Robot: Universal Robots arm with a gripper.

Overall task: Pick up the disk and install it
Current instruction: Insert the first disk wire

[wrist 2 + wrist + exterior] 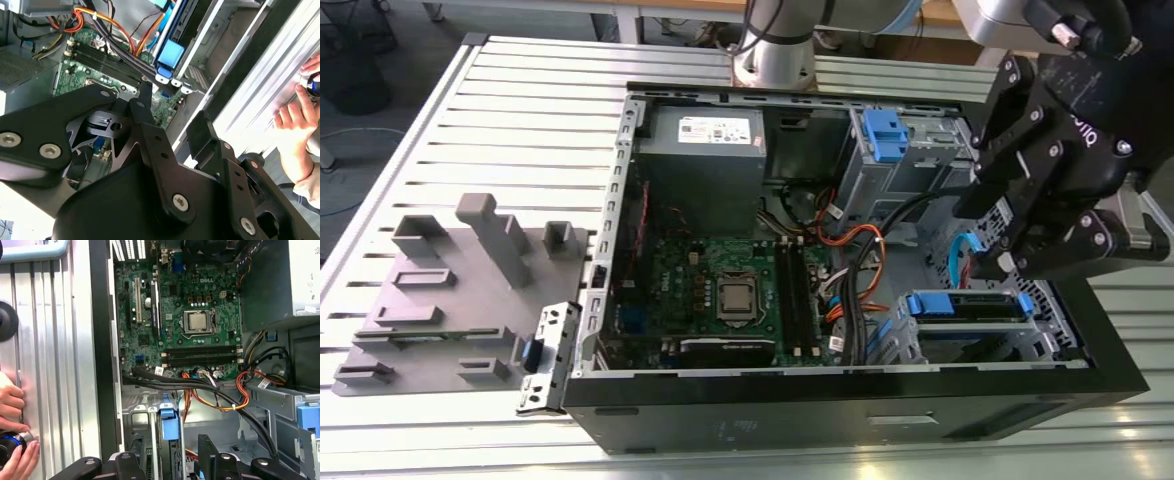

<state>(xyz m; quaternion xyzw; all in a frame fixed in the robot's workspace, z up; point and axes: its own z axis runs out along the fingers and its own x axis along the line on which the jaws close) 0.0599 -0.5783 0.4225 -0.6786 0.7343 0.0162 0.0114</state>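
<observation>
The disk [967,305] sits on edge in the drive bay at the near corner of the open computer case [854,400], on the exterior view's right; its bright blue bracket faces up. My black gripper [1027,262] hangs just above it, open, with nothing between its fingers. The bracket's blue tab [168,424] appears in the first wrist view just beyond my gripper [165,452]. The tab [170,54] also lies a little past my gripper [172,112] in the second wrist view.
The case holds a green motherboard [720,290], a grey power supply box [700,135], orange and black cables [854,270] and a blue clip [887,135] on the far cage. A grey fixture [454,290] lies at the exterior view's left. A person's hands [12,405] rest on the slatted table.
</observation>
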